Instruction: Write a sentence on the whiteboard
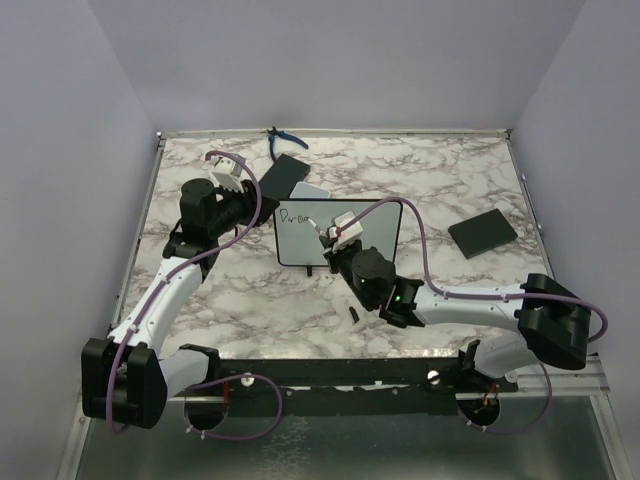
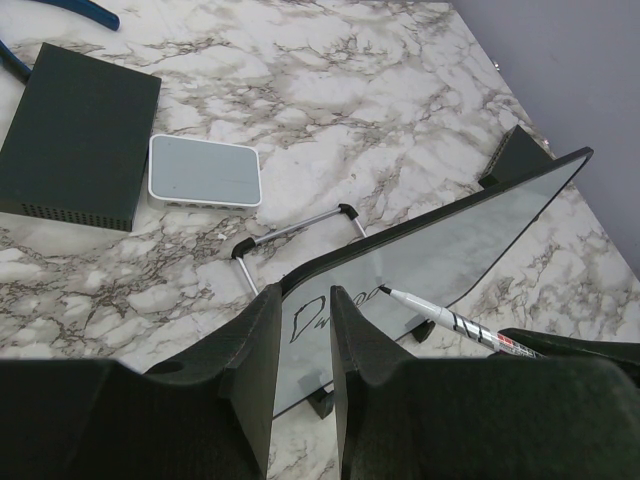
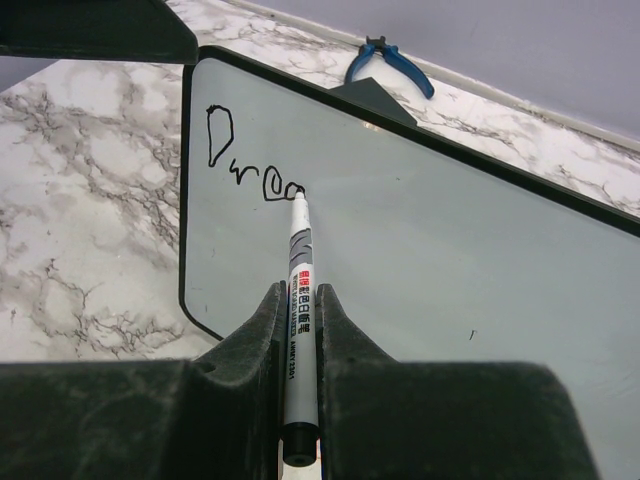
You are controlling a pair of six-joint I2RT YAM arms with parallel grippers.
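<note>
Currently the right gripper (image 3: 297, 290) is clamped tight on a marker (image 3: 299, 335), whose barrel runs out between its fingers. The marker's tip touches the whiteboard (image 3: 430, 250) at the end of the sentence (image 3: 250, 160), which so far reads roughly "Drea" in dark strokes near the upper left corner. The barrel carries a red band and small print too fine to read. The whiteboard stands tilted on its feet in the middle of the marbled bench (image 1: 450, 170). The left gripper (image 2: 303, 295) is set narrow at the board's left edge, but I cannot tell whether it pinches the frame.
</note>
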